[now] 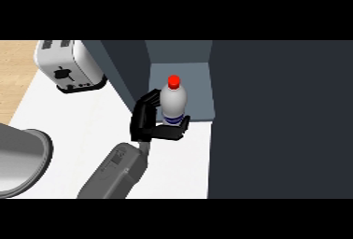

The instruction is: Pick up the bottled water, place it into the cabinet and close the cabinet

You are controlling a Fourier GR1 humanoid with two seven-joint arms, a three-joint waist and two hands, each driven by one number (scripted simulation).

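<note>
Your left hand (148, 122) has its fingers (147, 100) curled round the bottled water (173, 103), upright at the cabinet (186, 74) opening so it clears the door (276, 116).

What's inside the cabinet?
The water bottle with its red cap, held by the robot hand, stands at the cabinet opening. The door hides the right part.

a boxy grey forearm (116, 173) narrows at the wrist into a black robot hand (148, 122).

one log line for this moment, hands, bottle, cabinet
stage: placing | left hand: shut on water bottle | bottle: upright at open cabinet | right hand: not in view
</note>
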